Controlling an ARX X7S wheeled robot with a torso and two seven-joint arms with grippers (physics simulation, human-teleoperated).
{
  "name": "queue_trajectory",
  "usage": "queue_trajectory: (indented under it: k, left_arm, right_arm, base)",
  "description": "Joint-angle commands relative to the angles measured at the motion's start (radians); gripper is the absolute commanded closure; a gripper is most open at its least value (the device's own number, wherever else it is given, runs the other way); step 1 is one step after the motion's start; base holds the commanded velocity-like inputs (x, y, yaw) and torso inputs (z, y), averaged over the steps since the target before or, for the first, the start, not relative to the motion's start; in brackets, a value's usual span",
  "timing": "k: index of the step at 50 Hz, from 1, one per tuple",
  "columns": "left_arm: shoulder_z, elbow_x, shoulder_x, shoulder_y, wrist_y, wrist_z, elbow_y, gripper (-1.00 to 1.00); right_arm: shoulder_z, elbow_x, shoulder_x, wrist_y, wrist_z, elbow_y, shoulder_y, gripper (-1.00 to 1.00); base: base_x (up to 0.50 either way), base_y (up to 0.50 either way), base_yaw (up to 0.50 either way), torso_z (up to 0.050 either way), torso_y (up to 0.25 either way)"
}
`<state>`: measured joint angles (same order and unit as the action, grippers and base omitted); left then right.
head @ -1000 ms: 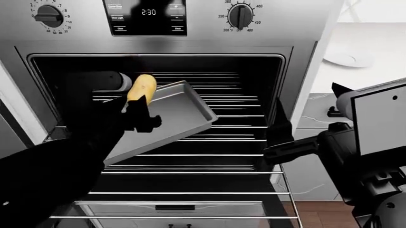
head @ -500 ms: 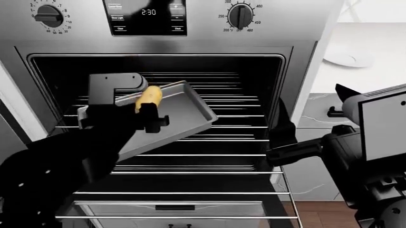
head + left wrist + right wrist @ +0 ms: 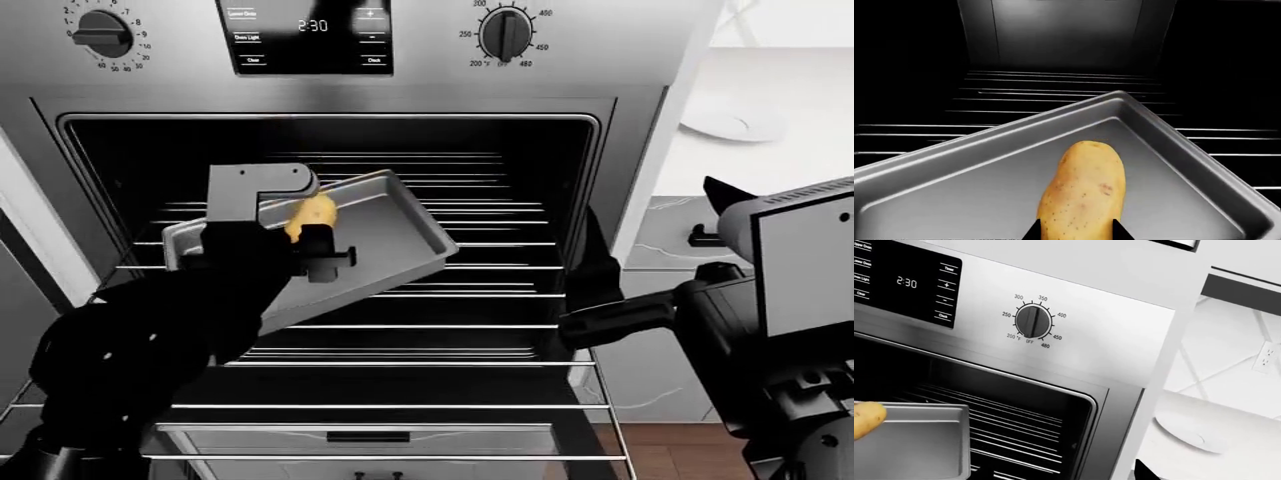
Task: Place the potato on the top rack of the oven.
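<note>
the left gripper (image 3: 315, 240), clamped on the potato (image 3: 312, 214), has carried it lower and deeper into the oven (image 3: 627, 150) within a second, over the baking tray (image 3: 400, 225) (sitting on the top rack (image 3: 507, 215)); release looks close.

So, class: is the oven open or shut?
Open. The oven shows its dark inside, with wire racks and a baking tray in plain view.

Potato (image 3: 314, 213) over the tray (image 3: 400, 225), tray on the top rack (image 3: 507, 243) inside the oven (image 3: 627, 80).
</note>
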<state>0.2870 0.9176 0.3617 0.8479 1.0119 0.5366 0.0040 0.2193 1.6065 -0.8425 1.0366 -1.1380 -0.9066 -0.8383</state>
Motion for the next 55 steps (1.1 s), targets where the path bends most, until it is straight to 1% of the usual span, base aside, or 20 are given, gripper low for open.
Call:
queue_trajectory:
  k: [1, 10, 11, 23, 33, 38, 43, 45, 46, 47, 48, 55]
  left_arm:
    - [0.017, -0.021, -0.005, 0.005, -0.02, -0.001, -0.047, 1.0]
    - [0.015, -0.011, -0.004, 0.006, -0.012, 0.006, -0.039, 1.0]
    - [0.016, -0.008, -0.003, 0.007, -0.007, 0.005, -0.04, -1.0]
    - [0.017, -0.014, -0.007, 0.018, -0.014, 0.006, -0.071, -1.0]
    - [-0.009, 0.028, 0.006, 0.005, 0.009, 0.023, -0.017, -1.0]
    - [-0.03, 0.066, 0.017, -0.013, 0.028, 0.04, 0.05, -1.0]
    - [-0.078, 0.132, 0.032, -0.031, 0.052, 0.066, 0.131, -1.0]
    - [-0.084, 0.131, 0.042, -0.039, 0.045, 0.077, 0.165, -1.0]
    - [-0.093, 0.146, 0.044, -0.041, 0.052, 0.08, 0.174, -1.0]
    - [-0.119, 0.175, 0.041, -0.044, 0.068, 0.11, 0.179, -1.0]
    - [-0.119, 0.171, 0.05, -0.049, 0.06, 0.105, 0.202, -1.0]
    - [-0.185, 0.279, 0.08, -0.07, 0.093, 0.134, 0.311, -1.0]
  right_arm:
    - [-0.007, -0.01, -0.008, -0.01, 0.007, -0.004, 0.013, -1.0]
    - [0.002, -0.001, -0.008, -0.008, -0.005, -0.007, 0.003, -1.0]
    - [0.004, -0.001, -0.008, -0.007, -0.007, -0.008, 0.0, -1.0]
    - [0.007, -0.005, -0.006, -0.011, -0.003, -0.01, -0.003, -1.0]
    - [0.009, -0.013, -0.007, -0.015, 0.002, -0.01, 0.001, -1.0]
    - [0.005, -0.044, -0.003, -0.021, 0.024, -0.01, 0.022, -1.0]
    - [0.004, -0.05, -0.002, -0.025, 0.028, -0.01, 0.025, -1.0]
    - [0.007, -0.043, -0.003, -0.024, 0.023, -0.009, 0.02, -1.0]
    - [0.01, -0.039, -0.003, -0.022, 0.019, -0.009, 0.016, -1.0]
    - [0.013, -0.036, -0.002, -0.02, 0.014, -0.009, 0.011, -1.0]
    - [0.013, -0.036, -0.001, -0.021, 0.012, -0.01, 0.01, -1.0]
    - [0.025, -0.015, 0.001, -0.017, -0.009, -0.015, -0.01, -1.0]
  base:
    - [0.0, 0.0, 0.0, 0.0, 0.0]
    - [0.0, 0.0, 0.0, 0.0, 0.001]
    - [0.0, 0.0, 0.0, 0.0, 0.0]
    - [0.0, 0.0, 0.0, 0.0, 0.0]
    - [0.0, 0.0, 0.0, 0.0, 0.0]
    - [0.0, 0.0, 0.0, 0.0, 0.0]
    - [0.0, 0.0, 0.0, 0.0, 0.0]
    - [0.0, 0.0, 0.0, 0.0, 0.0]
    - [0.0, 0.0, 0.0, 0.0, 0.0]
    - [0.0, 0.0, 0.0, 0.0, 0.0]
    - [0.0, 0.0, 0.0, 0.0, 0.0]
    - [0.0, 0.0, 0.0, 0.0, 0.0]
